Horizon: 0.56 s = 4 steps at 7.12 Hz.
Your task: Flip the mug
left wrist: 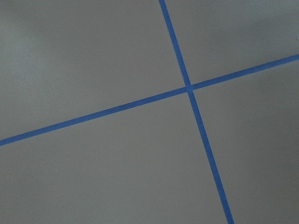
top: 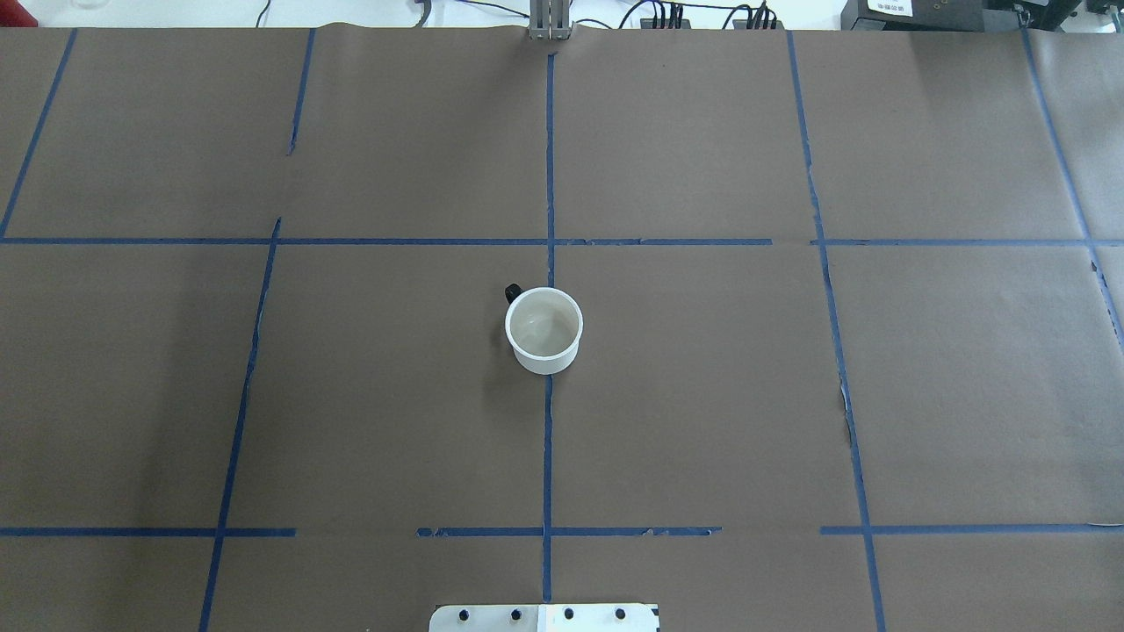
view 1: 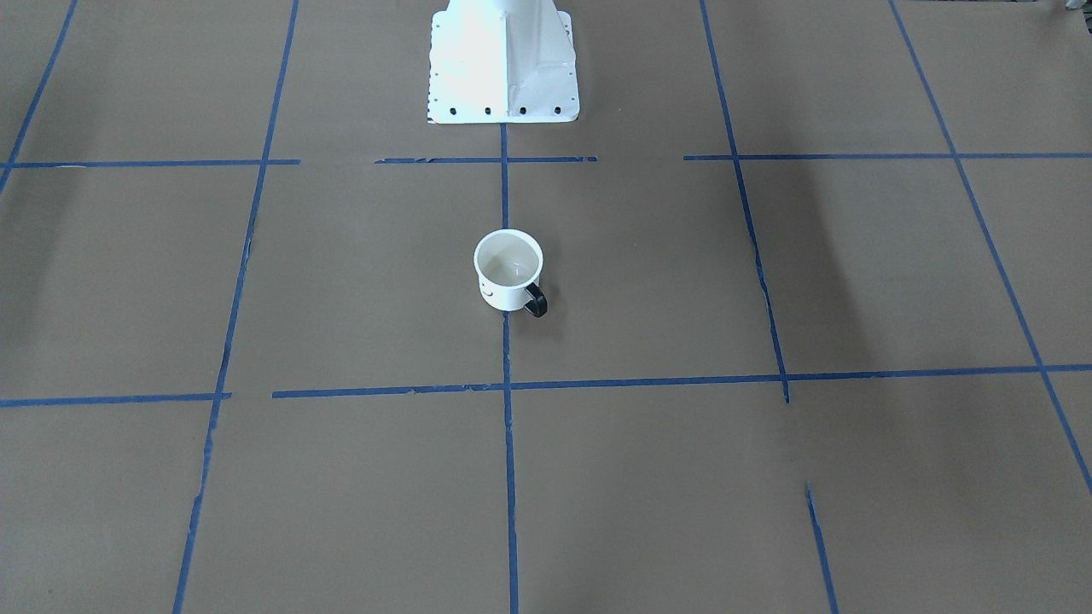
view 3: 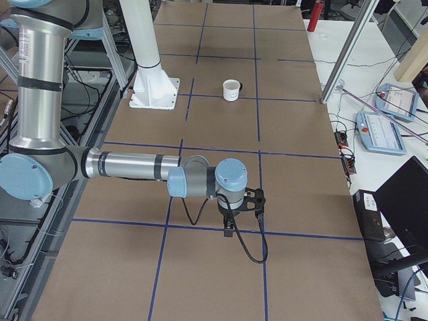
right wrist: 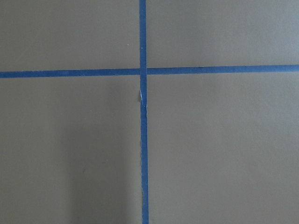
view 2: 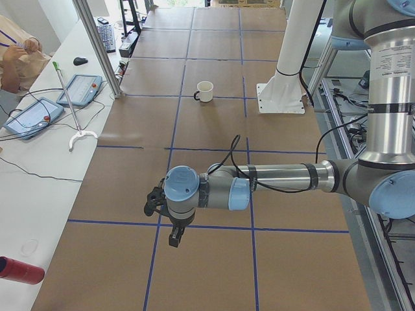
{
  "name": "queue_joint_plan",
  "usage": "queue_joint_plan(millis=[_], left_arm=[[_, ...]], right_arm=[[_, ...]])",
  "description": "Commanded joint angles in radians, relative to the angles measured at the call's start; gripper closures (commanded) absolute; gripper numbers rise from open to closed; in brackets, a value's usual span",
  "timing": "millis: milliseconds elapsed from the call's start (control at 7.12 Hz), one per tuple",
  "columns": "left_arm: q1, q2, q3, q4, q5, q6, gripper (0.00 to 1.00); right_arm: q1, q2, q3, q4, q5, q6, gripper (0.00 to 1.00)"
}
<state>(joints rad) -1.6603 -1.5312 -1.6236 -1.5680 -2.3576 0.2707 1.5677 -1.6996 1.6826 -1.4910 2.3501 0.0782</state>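
Note:
The white mug stands upright with its mouth up at the middle of the table, on a blue tape line. Its black handle points away from the robot. It also shows in the overhead view, the left view and the right view. My left gripper hangs over the table far to the mug's left. My right gripper hangs far to its right. Both show only in the side views, and both are open. The wrist views show only brown paper and tape.
The white robot pedestal stands just behind the mug on the robot's side. Brown paper with a blue tape grid covers the table. A bench with teach pendants and a metal post runs along the far edge.

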Motion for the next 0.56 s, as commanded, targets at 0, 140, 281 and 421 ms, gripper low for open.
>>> queue_joint_plan(millis=[0,140,281,421], left_arm=[[0.001,-0.055,-0.026,0.163,-0.002,-0.004,0.0],[0.001,-0.058,-0.027,0.16,-0.003,-0.002,0.0],[0.002,-0.061,-0.041,0.16,-0.006,-0.054,0.0],[0.007,-0.066,-0.051,0.126,-0.003,-0.173,0.0]], right_arm=[[0.0,0.0,0.0,0.0,0.0,0.0,0.0],[0.0,0.0,0.0,0.0,0.0,0.0,0.0],[0.0,0.0,-0.001,0.0,0.0,0.0,0.0],[0.0,0.0,0.0,0.0,0.0,0.0,0.0]])
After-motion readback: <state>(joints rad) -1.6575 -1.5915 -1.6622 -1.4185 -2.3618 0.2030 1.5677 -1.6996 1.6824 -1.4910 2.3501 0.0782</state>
